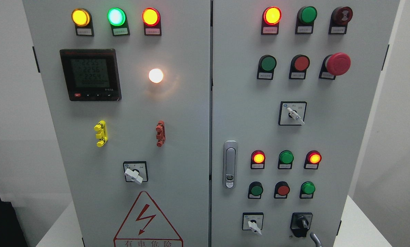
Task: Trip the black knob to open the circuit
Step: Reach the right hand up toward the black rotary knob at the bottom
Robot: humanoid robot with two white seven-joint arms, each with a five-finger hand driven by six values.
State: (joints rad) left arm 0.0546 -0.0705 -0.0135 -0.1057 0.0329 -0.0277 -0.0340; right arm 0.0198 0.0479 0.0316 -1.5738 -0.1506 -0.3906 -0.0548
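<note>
The black knob [301, 223] sits on a black square plate at the bottom right of the right cabinet door [328, 137]. Its handle stands roughly upright, with a pale mark on its right side. Just below and to the right of the knob, a thin curved grey tip of my right hand [315, 239] rises from the bottom edge. It is close to the knob's plate but not touching the knob. The rest of that hand is out of frame. My left hand does not show.
A white selector switch [254, 224] is left of the knob, with several lamps and buttons above. Higher up are another white selector [294, 114] and a red mushroom stop button [337, 63]. A door latch [230, 164] is at the seam. The left door [132, 120] carries a meter and lamps.
</note>
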